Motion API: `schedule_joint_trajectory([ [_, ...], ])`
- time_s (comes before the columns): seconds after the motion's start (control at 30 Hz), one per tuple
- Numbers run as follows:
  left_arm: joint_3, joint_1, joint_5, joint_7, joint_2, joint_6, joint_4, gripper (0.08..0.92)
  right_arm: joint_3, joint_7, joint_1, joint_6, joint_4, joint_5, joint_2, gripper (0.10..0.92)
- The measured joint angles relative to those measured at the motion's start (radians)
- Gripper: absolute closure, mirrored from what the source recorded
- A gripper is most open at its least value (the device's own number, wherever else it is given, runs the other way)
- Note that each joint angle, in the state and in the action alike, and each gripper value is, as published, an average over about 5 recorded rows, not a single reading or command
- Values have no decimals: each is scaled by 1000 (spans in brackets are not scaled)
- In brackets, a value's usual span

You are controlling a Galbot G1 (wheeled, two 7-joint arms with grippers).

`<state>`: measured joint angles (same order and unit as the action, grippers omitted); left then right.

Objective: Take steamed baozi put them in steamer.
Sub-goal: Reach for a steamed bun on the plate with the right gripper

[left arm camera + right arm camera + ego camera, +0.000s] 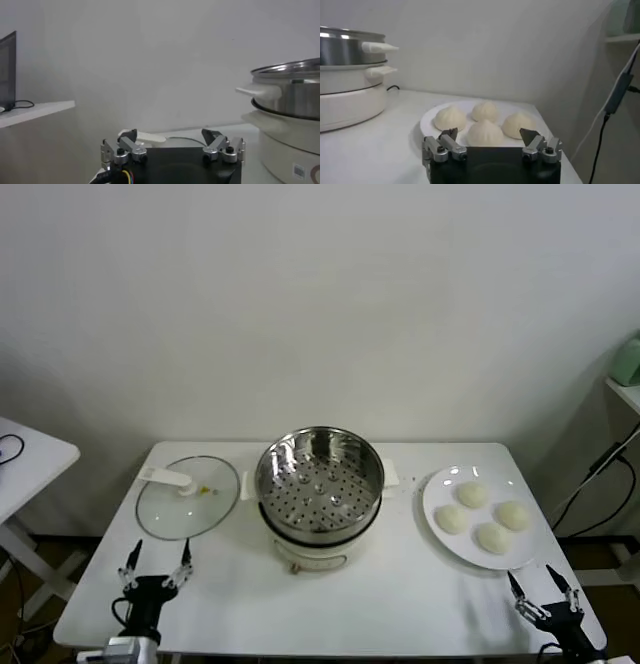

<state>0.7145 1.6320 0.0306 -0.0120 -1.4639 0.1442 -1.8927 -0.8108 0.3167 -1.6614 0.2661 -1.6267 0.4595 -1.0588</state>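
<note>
Head view has all four steamed baozi sitting on the white plate at the right of the desk, well apart from the steamer, whose perforated floor is bare, its glass lid lying off to the left. Right tool waits spread open at the near right edge just short of the plate, so I'd reach for the nearest bun first, close gently around the soft dough, and lift clear of the steamer's rim; left tool sits open and idle near the lid.

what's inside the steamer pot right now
Nothing: the steamer shows only its bare perforated floor. All four baozi sit on the white plate. Below the floor is hidden.
</note>
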Motion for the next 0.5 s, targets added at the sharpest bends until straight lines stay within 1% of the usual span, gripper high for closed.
schedule_joint_trajectory([
  [0.1,-3,1,-4,-2,0,0,-1,177,0,11,20,-23,-12,-15,21,203],
  [0.23,-13,7,-6,-12,-1,-6,-8,177,12,34,77,-86,-27,-39,88,203],
  [0.5,-27,11,-11,-22,-3,-6,-10,177,104,124,245,-195,5,-73,325,203],
])
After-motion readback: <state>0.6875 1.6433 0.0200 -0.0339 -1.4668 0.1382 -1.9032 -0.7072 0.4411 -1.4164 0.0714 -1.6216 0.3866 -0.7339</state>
